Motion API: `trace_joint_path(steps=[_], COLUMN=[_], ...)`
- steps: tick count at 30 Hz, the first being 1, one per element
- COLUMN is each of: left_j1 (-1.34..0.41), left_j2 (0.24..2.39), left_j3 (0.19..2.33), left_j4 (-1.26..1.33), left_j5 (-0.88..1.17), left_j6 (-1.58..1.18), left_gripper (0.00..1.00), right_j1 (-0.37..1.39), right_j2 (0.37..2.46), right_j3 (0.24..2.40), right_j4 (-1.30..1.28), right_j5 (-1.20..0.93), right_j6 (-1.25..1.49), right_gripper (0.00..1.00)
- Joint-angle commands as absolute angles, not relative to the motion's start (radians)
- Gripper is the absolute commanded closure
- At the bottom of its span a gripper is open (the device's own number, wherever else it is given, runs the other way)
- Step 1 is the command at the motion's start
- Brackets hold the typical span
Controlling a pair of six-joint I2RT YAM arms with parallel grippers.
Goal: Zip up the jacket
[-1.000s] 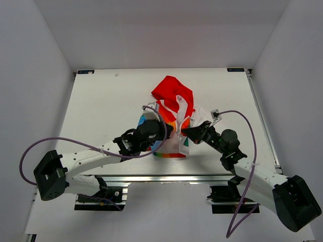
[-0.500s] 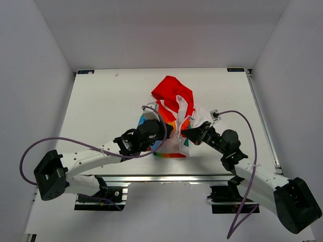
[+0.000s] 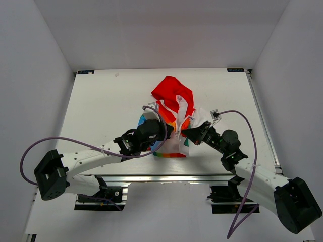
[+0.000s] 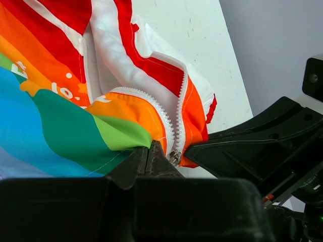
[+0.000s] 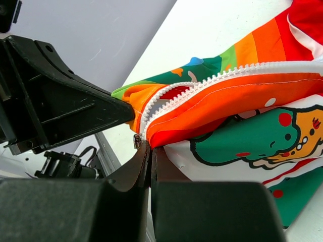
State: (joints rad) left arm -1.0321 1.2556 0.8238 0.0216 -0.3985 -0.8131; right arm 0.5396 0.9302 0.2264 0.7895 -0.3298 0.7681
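The jacket (image 3: 174,113) lies mid-table, red hood (image 3: 171,92) at the far end and hem toward me. My left gripper (image 3: 170,132) and right gripper (image 3: 183,132) meet tip to tip at the bottom of the white zipper. In the left wrist view the left gripper (image 4: 148,149) is shut on the rainbow panel's edge (image 4: 121,128), next to the metal slider (image 4: 175,157). In the right wrist view the right gripper (image 5: 150,149) is shut on the orange-red edge (image 5: 202,113) of the cartoon-print panel (image 5: 252,138), beside the slider (image 5: 137,140). The zipper teeth (image 5: 202,83) gape open above the slider.
The white table (image 3: 106,106) has raised side walls around it. An aluminium rail (image 3: 161,178) runs along the near edge between the arm bases. Purple cables (image 3: 75,143) loop off both arms. Each gripper's black body fills the side of the other's wrist view.
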Motion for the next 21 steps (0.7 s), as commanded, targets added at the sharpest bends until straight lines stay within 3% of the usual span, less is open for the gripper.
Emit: trace_joint_path(steps=[1, 13, 21], left_j1=[-1.042, -1.049, -1.051], left_j2=[1.243, 1.244, 1.238], left_j3=[0.844, 0.841, 0.864], left_j4=[0.040, 0.021, -0.005], left_j5=[-0.377, -0.376, -0.439], left_j6=[-0.818, -0.834, -0.841], left_gripper=[1.00, 1.00, 1.00], right_j1=[0.548, 0.558, 0.558], right_j2=[0.940, 0.954, 0.898], right_j3=[0.250, 0.253, 0.259], right_j4=[0.879, 0.931, 0.784], right_j5=[-0.311, -0.270, -0.301], right_j6=[0.775, 0.793, 0.732], right_gripper=[1.00, 1.00, 1.00])
